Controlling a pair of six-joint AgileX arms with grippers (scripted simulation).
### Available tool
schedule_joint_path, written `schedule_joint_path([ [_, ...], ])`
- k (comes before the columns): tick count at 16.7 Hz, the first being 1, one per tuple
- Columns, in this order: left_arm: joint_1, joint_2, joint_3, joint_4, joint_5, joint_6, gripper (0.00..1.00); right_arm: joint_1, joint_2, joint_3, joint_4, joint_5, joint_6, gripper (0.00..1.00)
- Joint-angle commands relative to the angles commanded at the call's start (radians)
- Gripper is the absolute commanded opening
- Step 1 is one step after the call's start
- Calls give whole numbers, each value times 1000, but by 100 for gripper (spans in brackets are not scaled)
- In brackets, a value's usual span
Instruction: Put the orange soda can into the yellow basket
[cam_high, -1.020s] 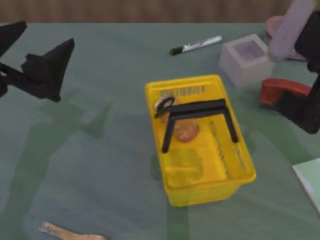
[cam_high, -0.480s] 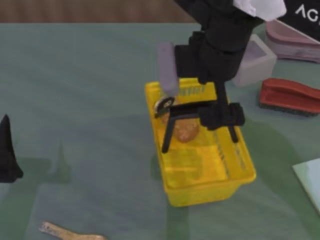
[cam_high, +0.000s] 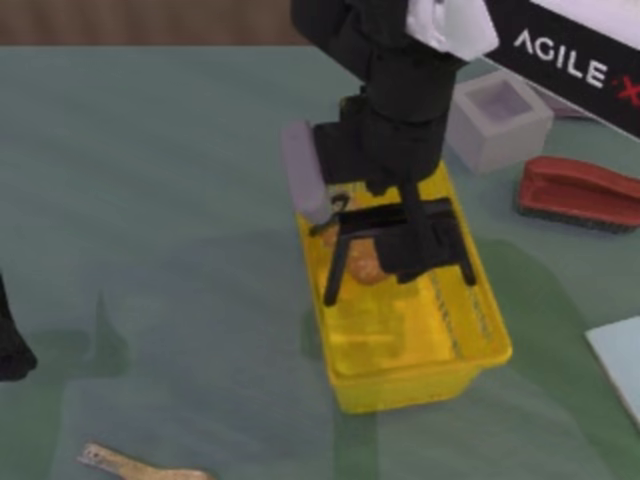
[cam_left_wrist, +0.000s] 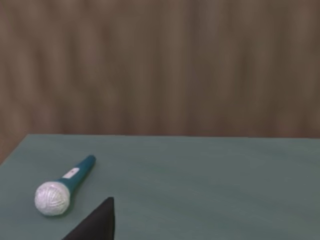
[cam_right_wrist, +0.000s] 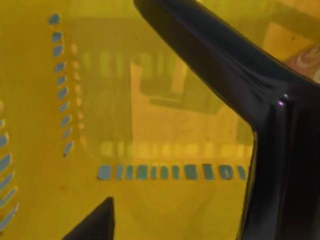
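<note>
Right end effector (cam_high: 418, 252): lowered inside the yellow basket (cam_high: 420, 385), close against the black handle (cam_high: 335, 270); spread or pressed together, cannot tell; empty or loaded, cannot tell.
Left end effector (cam_high: 10, 345): parked at the tabletop's left edge, well apart from the work; state cannot be told.
Wooden tool (cam_high: 140, 465): at the near edge of the tabletop (cam_high: 180, 200), untouched.
Orange soda can (cam_high: 365, 265): already within the basket walls, lying on the floor under the handle, just beside the right end effector; orange edge also glimpsed past the handle in the right wrist view (cam_right_wrist: 307, 62).
Handling of the can: likely light, thin-walled and smooth, so prone to roll and dent; best taken across the round side near mid-height, with gentle pressure.
Right arm pose: reaching in from the far right, wrist pointed steeply down over the basket's far half.
Grey box (cam_high: 497, 115): beyond the basket, clear of the arm.
Red brush (cam_high: 580, 192): far right, untouched.
</note>
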Motion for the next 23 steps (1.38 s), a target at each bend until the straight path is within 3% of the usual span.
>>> schedule_joint_path([
  [12,0,0,0,0,0,0,100,1,-9,-94,85,0,1,100],
  [23,0,0,0,0,0,0,100,1,-9,-94,85,0,1,17],
])
